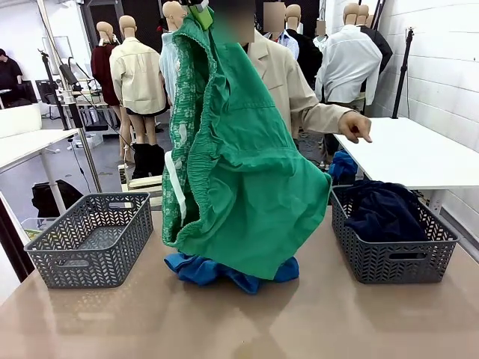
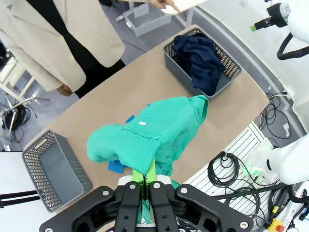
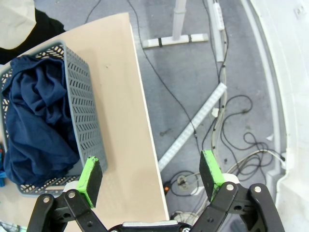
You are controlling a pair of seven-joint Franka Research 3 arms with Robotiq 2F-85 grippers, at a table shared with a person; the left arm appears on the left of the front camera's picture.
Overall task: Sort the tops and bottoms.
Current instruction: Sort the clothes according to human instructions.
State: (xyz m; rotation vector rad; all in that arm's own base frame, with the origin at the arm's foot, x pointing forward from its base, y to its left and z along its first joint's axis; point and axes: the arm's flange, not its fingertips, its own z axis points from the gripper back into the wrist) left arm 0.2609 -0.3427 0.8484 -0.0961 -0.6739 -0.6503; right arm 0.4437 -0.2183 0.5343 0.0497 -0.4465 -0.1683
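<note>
- left hand (image 2: 145,176) pinches the green bottoms (image 1: 239,164), hanging over mid desk (image 1: 224,321).
- blue top (image 1: 202,269) lies beneath.
- navy bottoms (image 1: 382,209) in the right basket (image 1: 389,262).
- right hand (image 3: 150,171) spread, near that basket.

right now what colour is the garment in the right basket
Dark navy garment, best in right wrist view.

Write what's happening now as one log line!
left gripper shut on green bottoms, lifted | right gripper open | navy bottoms in right basket | blue top on table
</note>
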